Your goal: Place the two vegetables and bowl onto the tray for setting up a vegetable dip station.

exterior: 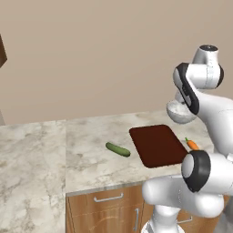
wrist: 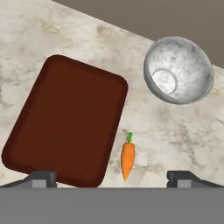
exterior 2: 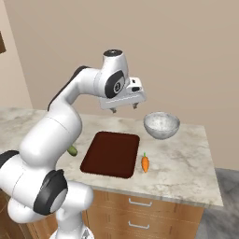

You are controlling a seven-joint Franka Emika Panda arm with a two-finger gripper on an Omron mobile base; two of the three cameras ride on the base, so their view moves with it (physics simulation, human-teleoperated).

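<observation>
Currently gripper (exterior 2: 123, 108) hangs above counter (exterior 2: 186, 158), jaws wide apart, holding nothing. Tray (exterior 2: 111, 153) bare; carrot (exterior 2: 145, 163) just right of it, bowl (exterior 2: 161, 125) behind carrot, cucumber (exterior: 118, 149) left of tray.

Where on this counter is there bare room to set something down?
The whole tray is bare. Open counter lies between the tray and the cucumber, and along the front edge. It is tighter on the tray's other side, where the carrot lies close beside it and the bowl stands behind.
</observation>
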